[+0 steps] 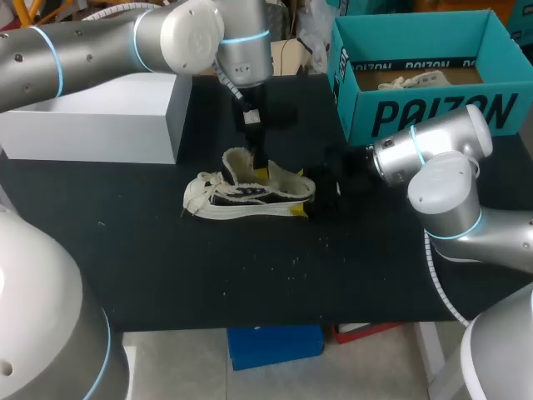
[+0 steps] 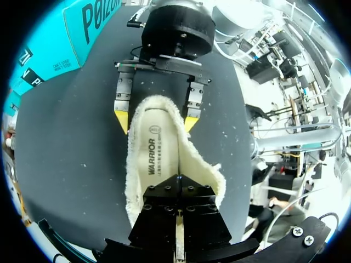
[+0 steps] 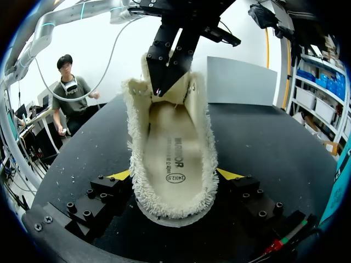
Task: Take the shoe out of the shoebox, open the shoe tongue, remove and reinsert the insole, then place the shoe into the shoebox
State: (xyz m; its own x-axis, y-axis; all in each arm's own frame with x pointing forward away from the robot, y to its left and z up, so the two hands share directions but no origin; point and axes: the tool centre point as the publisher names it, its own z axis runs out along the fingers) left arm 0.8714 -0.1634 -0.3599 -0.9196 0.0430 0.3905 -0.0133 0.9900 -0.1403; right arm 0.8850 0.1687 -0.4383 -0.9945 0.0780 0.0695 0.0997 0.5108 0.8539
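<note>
Holding the left gripper shut and empty in front of the tongue [image 1: 237, 165] of the fleece-lined shoe [image 1: 250, 196]; clamping its heel between the right gripper's [image 3: 174, 175] yellow tips, on the black table [image 1: 250, 275].

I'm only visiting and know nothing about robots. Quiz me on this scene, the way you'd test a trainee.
1. True or false: the shoe lies inside the shoebox.
2. The left gripper pinches: A the shoebox, B the shoe's tongue, C nothing.
3. Fill in: the right gripper holds the shoe by its ___.
Key: 1 false, it lies on the table, outside the shoebox; 2 C; 3 heel.
</note>
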